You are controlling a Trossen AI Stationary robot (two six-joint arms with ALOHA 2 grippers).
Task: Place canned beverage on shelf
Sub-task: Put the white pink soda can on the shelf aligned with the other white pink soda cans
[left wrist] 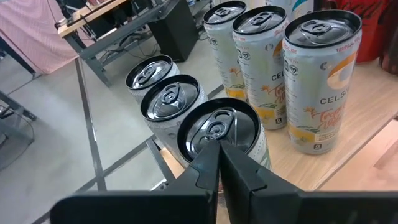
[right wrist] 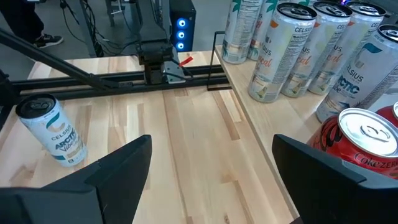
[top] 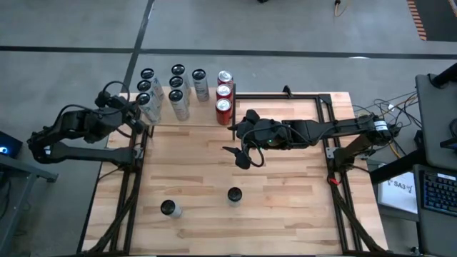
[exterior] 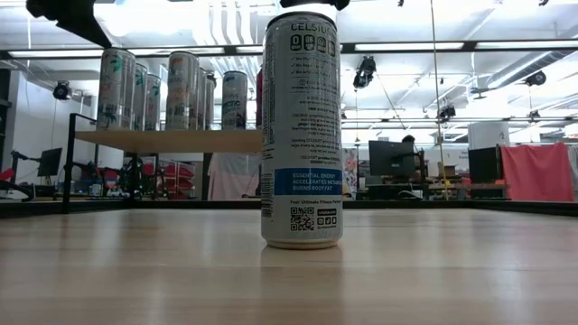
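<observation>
High view: two tall white beverage cans, one (top: 234, 194) near the desk's middle and one (top: 168, 208) to its left, stand upright on the pale wood desk (top: 285, 214), well apart from the small raised shelf of pale planks on black posts (top: 187, 120) at the far edge. That shelf already carries three columns of white and silver slim cans (top: 176, 87) and a row of three red cola cans (top: 223, 107).

The right gripper (top: 244, 155) hangs over the open desk between the shelf and the nearer loose can, its jaws spread wide and holding nothing. The left gripper (left wrist: 219, 163) sits at the shelf's left end with its jaws pressed together, right above the top of a white can with a dark lid (left wrist: 217, 129); whether it touches that lid cannot be told.

The shelf looks crowded, and that is the main hazard: free plank appears only toward the front edge, so a can brought in too high or at a slant could clip the red cans beside the right arm and topple the row. A tall, narrow can is likely to tip if the open jaws close off-centre. The left arm, parked so close over its column, may knock a can off the shelf's end if it shifts sideways.
</observation>
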